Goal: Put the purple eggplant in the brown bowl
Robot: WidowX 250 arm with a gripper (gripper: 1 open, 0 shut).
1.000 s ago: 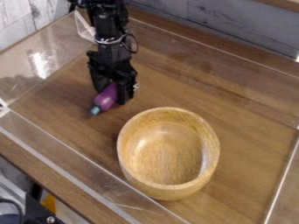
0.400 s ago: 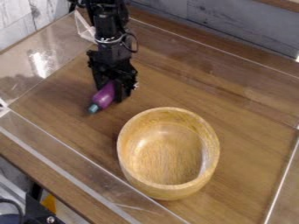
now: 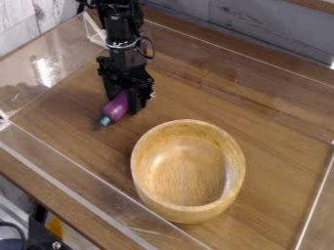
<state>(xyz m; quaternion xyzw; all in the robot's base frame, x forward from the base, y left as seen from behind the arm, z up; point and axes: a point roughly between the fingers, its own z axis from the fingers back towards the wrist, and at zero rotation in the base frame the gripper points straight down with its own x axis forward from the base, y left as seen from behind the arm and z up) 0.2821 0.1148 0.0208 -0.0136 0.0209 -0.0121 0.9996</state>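
pincer point(image 3: 121, 101) points straight down at the worktop point(image 3: 261, 107), black fingers set on either side of the purple eggplant point(image 3: 115, 109), closed in on its upper end. actual pad contact is hard to make out, dark fingers cover that end. eggplant lies on the worktop, tilted, teal stem cap toward lower left, sticking out below the pincer. upper arm is cut off by the top edge. brown bowl point(image 3: 188, 169) sits well apart, lower right of the eggplant, upright, nothing in it.

vs a second ago: the fingers have drawn in around the eggplant; arm sits in the same place, eggplant and bowl unmoved.

surface: wood-grain worktop enclosed by a low clear plastic wall point(image 3: 78, 161) with glare on the left side. grey plank wall behind at top right, pale tiled surface at top left. dark gear at the bottom left corner, too cropped to identify.
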